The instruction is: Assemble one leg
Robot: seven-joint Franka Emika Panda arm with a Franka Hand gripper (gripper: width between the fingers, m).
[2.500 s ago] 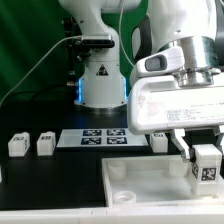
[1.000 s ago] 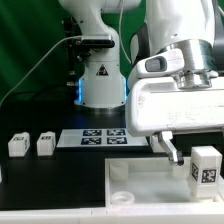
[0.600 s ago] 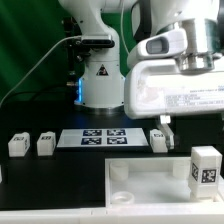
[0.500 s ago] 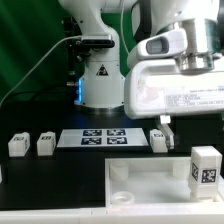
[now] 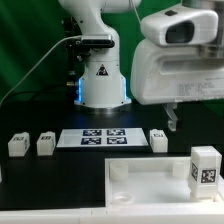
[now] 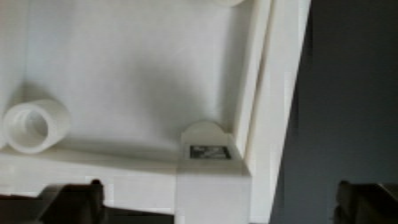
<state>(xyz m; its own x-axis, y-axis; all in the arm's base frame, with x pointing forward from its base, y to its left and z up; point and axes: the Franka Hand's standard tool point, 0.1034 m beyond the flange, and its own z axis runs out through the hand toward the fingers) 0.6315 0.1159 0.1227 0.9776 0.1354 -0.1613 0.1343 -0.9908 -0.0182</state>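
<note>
One leg [image 5: 204, 168], a small white block with a marker tag, stands upright on the near right corner of the large white tabletop [image 5: 150, 180]. My gripper [image 5: 195, 116] hangs well above it, open and empty. In the exterior view only one grey finger [image 5: 172, 119] shows. In the wrist view the leg [image 6: 214, 170] stands straight below the gripper [image 6: 217, 205], between the two spread fingertips and clear of both. Its tag faces the camera. A round corner socket [image 6: 32, 126] shows on the tabletop [image 6: 125, 70].
Three more legs lie on the black table: two at the exterior view's left [image 5: 17, 144] [image 5: 45, 144], one right of the marker board [image 5: 158, 139]. The marker board [image 5: 95, 137] lies in front of the robot base [image 5: 100, 80]. A cable runs at the left.
The gripper let go of the leg on the tabletop corner and rose straight up, its fingers now well above the leg. The leg stays standing where it was set.
</note>
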